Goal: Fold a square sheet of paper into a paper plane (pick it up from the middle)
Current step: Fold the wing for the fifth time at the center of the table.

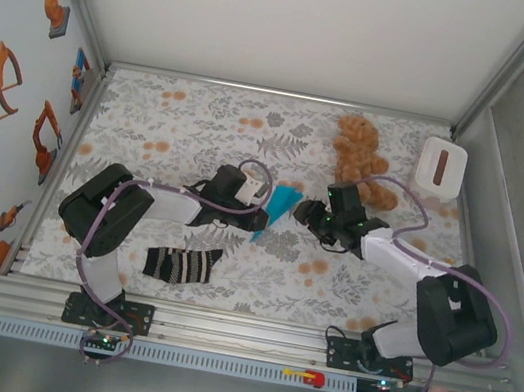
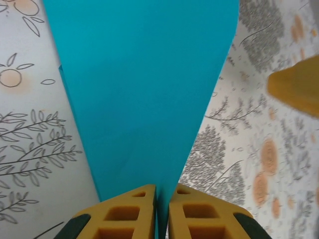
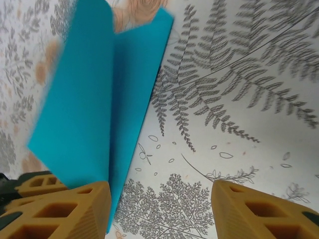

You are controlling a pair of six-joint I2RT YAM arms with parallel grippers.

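1. The table (image 1: 205, 115), floral cloth from edge to edge, carries several things here.
2. The brown teddy bear (image 1: 359, 154) lies at the far right, just beyond the right arm's wrist.
3. The striped sock (image 1: 182, 265) sits near the front by the left arm, well apart from the paper.
4. The white box (image 1: 441, 168) is over in the far right corner, and in it lies one brown oblong piece, too small to name.
5. The paper plane (image 2: 144, 89) is turquoise, folded and creased lengthwise. It's mid-table between both hands, narrowing toward the left one.
6. Left hand (image 2: 162, 211): fingers pinched tight on the plane's narrow end.
7. Right hand (image 3: 159, 199): fingers standing apart, gripping nothing, one finger just beside the paper's edge.
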